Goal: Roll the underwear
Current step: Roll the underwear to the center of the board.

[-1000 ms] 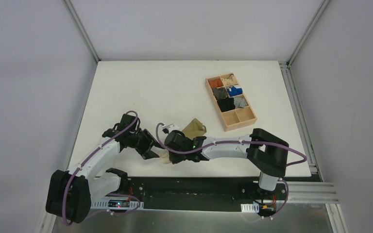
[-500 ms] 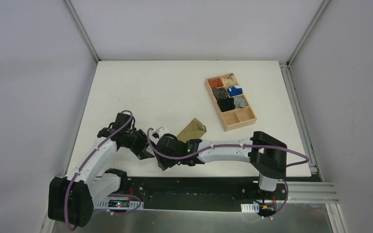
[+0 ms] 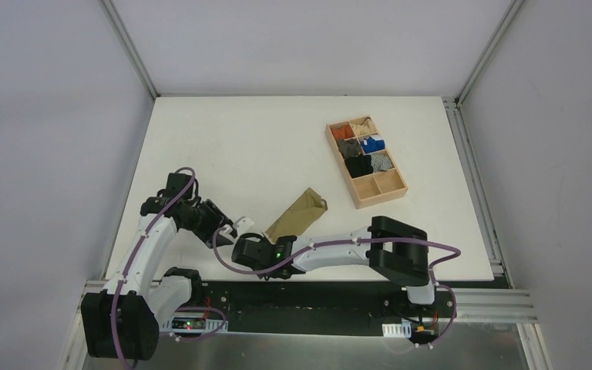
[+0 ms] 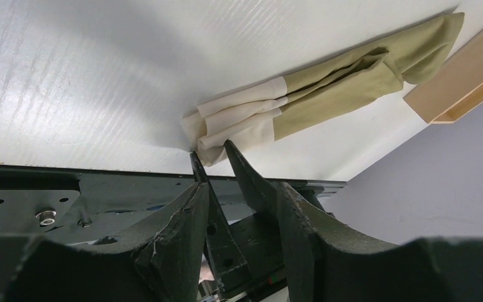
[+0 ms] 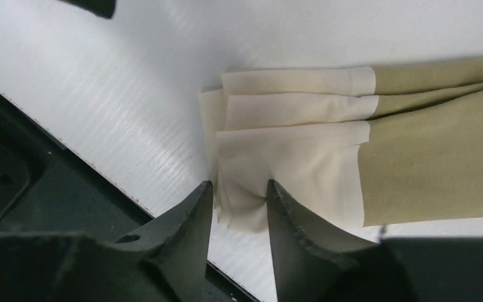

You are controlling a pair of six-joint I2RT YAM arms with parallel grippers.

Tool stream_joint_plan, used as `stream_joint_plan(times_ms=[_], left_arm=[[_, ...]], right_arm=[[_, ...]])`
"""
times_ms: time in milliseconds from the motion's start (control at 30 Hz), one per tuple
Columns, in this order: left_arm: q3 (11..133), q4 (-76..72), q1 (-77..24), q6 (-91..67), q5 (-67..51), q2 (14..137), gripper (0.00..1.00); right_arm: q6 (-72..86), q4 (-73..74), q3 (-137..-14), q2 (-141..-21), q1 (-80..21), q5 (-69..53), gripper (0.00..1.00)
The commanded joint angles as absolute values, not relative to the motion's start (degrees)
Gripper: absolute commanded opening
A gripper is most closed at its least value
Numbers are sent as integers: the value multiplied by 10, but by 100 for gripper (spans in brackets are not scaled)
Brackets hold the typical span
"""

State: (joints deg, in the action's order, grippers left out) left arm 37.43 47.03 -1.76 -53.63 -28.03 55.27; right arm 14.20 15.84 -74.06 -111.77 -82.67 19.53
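The underwear [image 3: 301, 210] lies as a long folded olive strip on the white table, its cream waistband end toward the near edge. In the right wrist view the waistband [image 5: 289, 145] lies in stacked folds, and my right gripper [image 5: 239, 189] stands open astride its near corner, cloth puckered against one finger. From above, that right gripper [image 3: 250, 248] covers the waistband end. My left gripper [image 3: 233, 227] is just left of it, open. Seen from the left wrist, the right gripper has its tips at the waistband [image 4: 239, 116] corner.
A wooden compartment box [image 3: 382, 199] with small coloured fabric bundles stands at the right rear, and its corner [image 4: 465, 88] shows in the left wrist view. The black base rail [image 3: 316, 297] runs along the near table edge, close under both grippers.
The right arm has swung left toward the near edge and its jaws have opened. The left gripper has drawn back to the left. The underwear now lies longer and flatter.
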Motion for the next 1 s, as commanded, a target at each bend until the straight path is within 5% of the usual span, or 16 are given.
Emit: stream_joint_plan(times_ms=[0, 167, 433, 767, 967], left_arm=[[382, 497, -11, -519, -277, 554, 45], [375, 497, -11, -521, -280, 553, 45], [330, 483, -11, -531, -314, 542, 49], [236, 415, -18, -528, -385, 538, 90], [206, 368, -48, -551, -396, 547, 91]], right_arm=[[139, 195, -760, -1138, -836, 252, 33], [147, 197, -759, -1148, -835, 244, 0], [182, 139, -708, -1099, -810, 163, 0], [250, 34, -625, -1041, -728, -22, 0], [292, -28, -598, -1036, -694, -99, 0]])
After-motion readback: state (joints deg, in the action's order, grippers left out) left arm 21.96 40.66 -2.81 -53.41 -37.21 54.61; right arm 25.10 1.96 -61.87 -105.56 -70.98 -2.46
